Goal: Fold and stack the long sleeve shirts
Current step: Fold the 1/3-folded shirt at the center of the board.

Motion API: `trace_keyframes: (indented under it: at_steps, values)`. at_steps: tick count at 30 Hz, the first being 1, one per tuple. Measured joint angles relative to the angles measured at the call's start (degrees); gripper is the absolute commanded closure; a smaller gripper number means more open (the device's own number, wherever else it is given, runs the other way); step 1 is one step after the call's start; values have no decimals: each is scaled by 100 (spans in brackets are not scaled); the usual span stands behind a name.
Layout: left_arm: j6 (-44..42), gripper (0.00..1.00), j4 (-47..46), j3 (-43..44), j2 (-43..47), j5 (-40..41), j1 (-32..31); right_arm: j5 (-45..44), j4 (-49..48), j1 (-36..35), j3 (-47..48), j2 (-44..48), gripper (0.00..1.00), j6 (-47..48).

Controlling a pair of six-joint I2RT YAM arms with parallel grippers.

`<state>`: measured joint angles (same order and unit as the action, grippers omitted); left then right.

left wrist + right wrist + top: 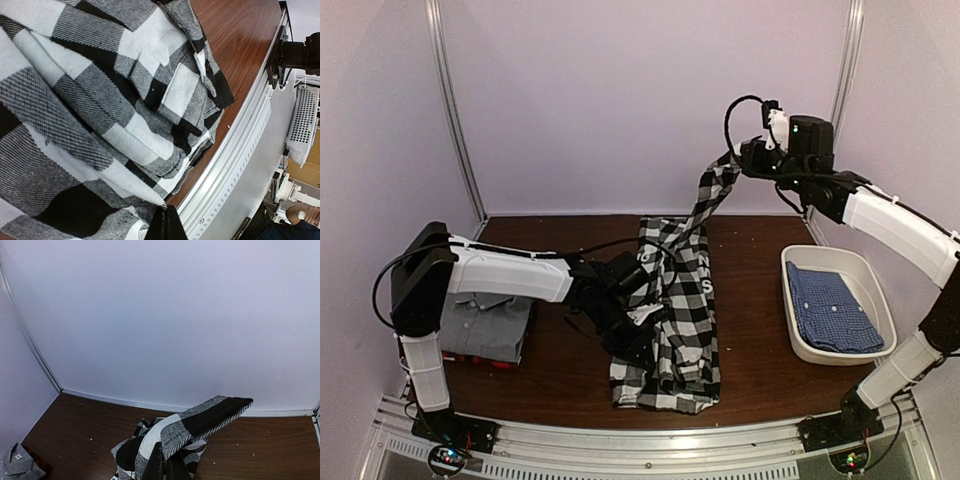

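Observation:
The black-and-white check shirt [672, 330] lies lengthwise in the middle of the table, partly folded. My right gripper [738, 160] is high at the back, shut on its sleeve, which hangs taut down to the body. In the right wrist view the sleeve end [205, 421] sticks out past my gripper [167, 467]. My left gripper [638, 322] is at the shirt's left edge, shut on a fold of the check cloth [115, 115] that meets its tips [167, 222]. A grey shirt [485, 318] lies folded on a red-black one [470, 360] at the left. A blue shirt [832, 306] lies in the tub.
The white rectangular tub [802, 340] stands at the right of the table. The metal rail [640, 440] runs along the near edge, close to the shirt's hem. White walls close in the back and sides. The grey shirt [17, 465] shows at the lower left of the right wrist view.

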<state>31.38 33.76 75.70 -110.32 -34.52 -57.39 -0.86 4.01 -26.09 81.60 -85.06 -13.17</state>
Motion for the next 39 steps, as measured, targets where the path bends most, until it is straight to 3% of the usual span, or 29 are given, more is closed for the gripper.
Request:
trace_keyframes:
  at_steps: [15, 17, 25, 33, 39]
  values:
    - [195, 99, -584, 72, -323, -380, 0, 490, 15, 26, -11, -170, 98, -33]
    - [203, 90, -603, 72, -361, -400, 0, 533, 20, 26, -13, -170, 98, -37]
    - [275, 67, -793, 103, -407, -573, -7, 907, 35, 26, -350, -142, 98, -74]
    - [455, 66, -1344, 184, -9, -778, 173, 1775, 260, 11, -909, 50, 98, -70]
    - [828, 66, -1945, 199, 348, -577, 1034, 2297, 289, -229, -1154, 240, 98, -9]
